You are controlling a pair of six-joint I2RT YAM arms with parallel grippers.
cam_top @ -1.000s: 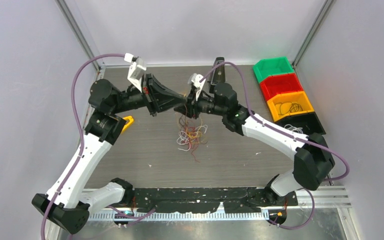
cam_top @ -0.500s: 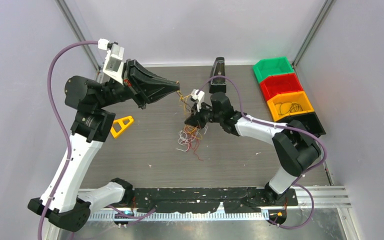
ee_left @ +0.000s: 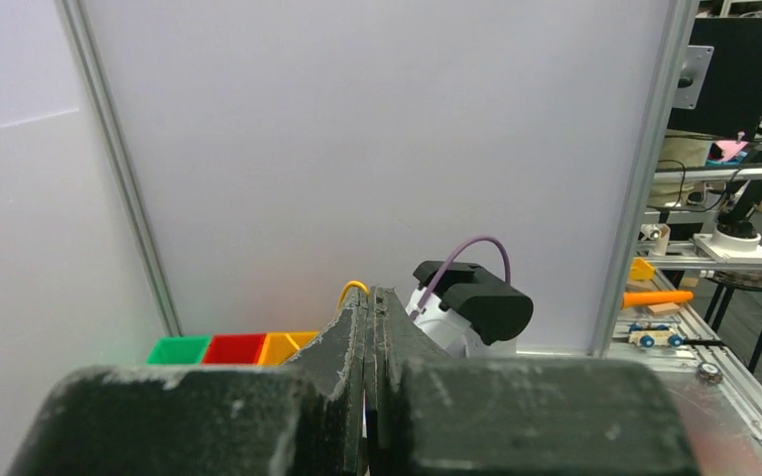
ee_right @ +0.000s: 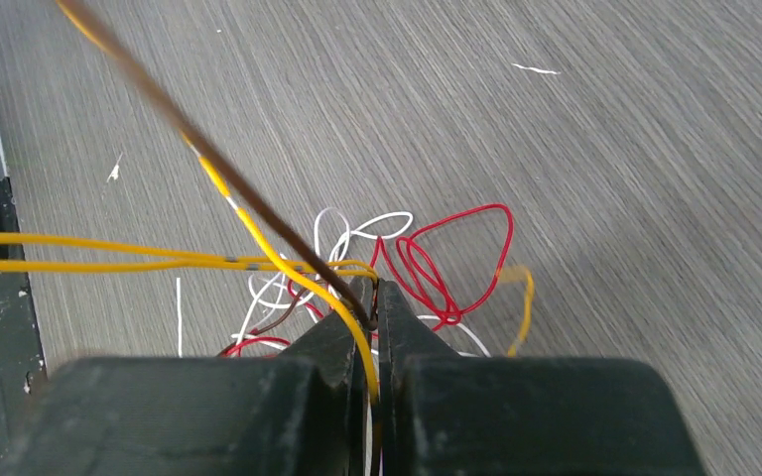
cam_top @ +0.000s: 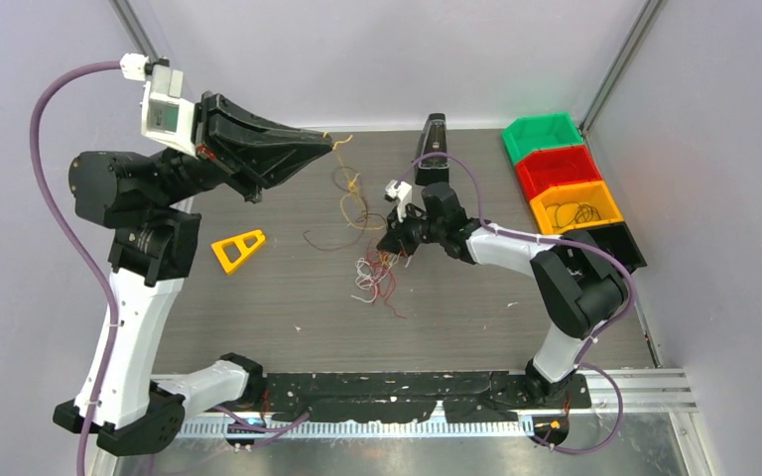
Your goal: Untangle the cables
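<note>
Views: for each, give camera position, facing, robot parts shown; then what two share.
Top external: above, behind the bases, facing down at the table; both arms show.
Left wrist: raised, facing the right wall; left end effector shut on yellow cable.
Right wrist: low, facing the cables; right end effector shut on them.
Shared: bins, in top and left wrist.

Robotics lab, enclosed test cell

Beyond the left gripper [ee_left: 369, 297], white panels [ee_left: 387, 149] on aluminium posts [ee_left: 645, 178] wall the cell; to its right, past one post, a cluttered bench [ee_left: 714, 266] (seemingly another robot base [ee_left: 742, 238] on it) and a monitor [ee_left: 739, 59].
</note>
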